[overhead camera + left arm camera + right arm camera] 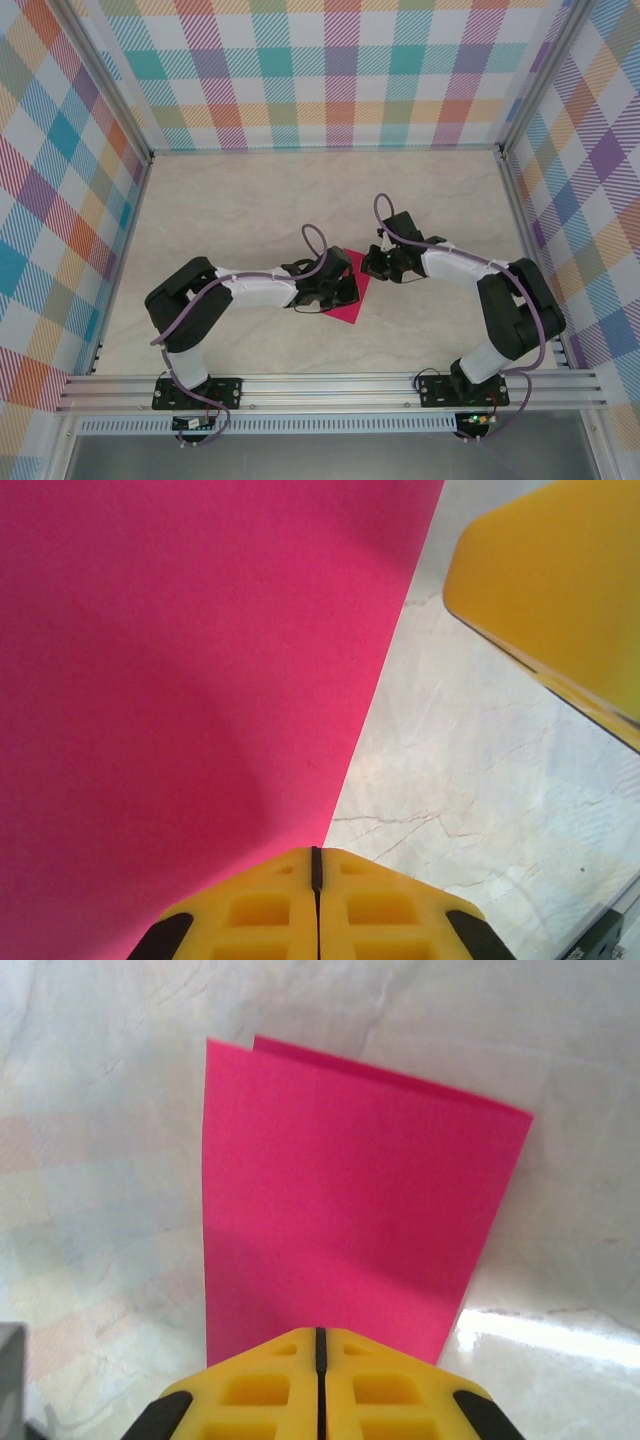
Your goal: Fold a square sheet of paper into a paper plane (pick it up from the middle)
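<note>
Top external view has the magenta-pink sheet of paper lying on the pale marbled surface around the middle of the workspace, a little toward the near side, between the two arms. The left hand sits over the sheet's left part and hides much of it. The right hand is at the sheet's far right corner, so the two hands are close together. From the left wrist, the sheet fills the left side of the picture, and its straight right edge runs diagonally down to the tips of the left hand. That hand's yellow fingers are pressed together with no gap. A blurred yellow shape sits close to the lens at the upper right. From the right wrist, the sheet looks folded over into an upright rectangle, with a second layer showing as a thin strip along its far edge. Its near edge runs in under the right hand, whose fingers are likewise closed tight. Whether either hand has paper pinched between its fingers cannot be told. Checked walls stand around the surface.
</note>
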{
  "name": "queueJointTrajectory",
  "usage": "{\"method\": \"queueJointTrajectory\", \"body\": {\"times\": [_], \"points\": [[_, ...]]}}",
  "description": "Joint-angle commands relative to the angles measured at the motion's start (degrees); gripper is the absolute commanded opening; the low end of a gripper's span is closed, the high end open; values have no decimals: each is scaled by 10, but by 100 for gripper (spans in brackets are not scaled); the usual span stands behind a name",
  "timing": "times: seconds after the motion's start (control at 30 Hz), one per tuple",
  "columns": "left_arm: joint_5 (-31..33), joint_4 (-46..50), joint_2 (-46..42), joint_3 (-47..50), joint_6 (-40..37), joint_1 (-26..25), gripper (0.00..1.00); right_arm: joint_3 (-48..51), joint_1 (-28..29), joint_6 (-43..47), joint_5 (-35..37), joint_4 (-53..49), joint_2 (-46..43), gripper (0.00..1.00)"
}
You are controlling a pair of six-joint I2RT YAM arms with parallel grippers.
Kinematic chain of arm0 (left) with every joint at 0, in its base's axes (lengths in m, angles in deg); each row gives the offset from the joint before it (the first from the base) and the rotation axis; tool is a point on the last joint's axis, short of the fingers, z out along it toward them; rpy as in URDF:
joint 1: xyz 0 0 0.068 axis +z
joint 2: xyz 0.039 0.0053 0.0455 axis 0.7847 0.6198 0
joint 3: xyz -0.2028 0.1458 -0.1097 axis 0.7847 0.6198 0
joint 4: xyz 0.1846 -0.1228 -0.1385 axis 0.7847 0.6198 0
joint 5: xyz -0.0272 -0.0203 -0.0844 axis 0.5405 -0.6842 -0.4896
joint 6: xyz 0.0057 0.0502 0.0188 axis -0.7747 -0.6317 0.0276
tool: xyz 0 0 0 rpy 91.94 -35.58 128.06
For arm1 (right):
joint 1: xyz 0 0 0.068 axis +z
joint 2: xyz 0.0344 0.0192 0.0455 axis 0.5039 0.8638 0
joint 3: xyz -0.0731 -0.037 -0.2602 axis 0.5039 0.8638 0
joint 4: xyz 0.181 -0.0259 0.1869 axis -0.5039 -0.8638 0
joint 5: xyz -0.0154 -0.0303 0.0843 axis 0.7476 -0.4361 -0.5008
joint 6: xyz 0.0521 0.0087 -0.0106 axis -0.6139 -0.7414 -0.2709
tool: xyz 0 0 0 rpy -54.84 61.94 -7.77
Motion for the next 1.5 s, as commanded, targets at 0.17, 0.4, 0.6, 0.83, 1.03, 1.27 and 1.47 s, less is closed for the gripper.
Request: {"method": "queueJointTrajectory", "body": {"times": [0.17, 0.4, 0.6, 0.83, 1.03, 1.27, 1.47], "points": [[13, 0, 21, 5, 24, -20, 3, 38, -10, 52, -71, 32, 13, 4], [21, 37, 29, -3, 30, -22, 2, 29, -21, 67, -90, 37, 61, 4], [26, 83, 37, -10, 36, -22, 1, 12, -31, 87, -73, 10, 86, 4], [25, 113, 42, 2, 40, -28, 1, 2, -45, 88, -78, 9, 92, 5], [17, 111, 52, 13, 45, -34, 1, -16, -70, 113, -83, 6, 101, 5], [15, 106, 54, 18, 53, -36, 1, -37, -100, 121, -85, 9, 128, 5], [15, 108, 54, 20, 54, -36, 1, -61, -118, 120, -70, 10, 146, 5]]}}
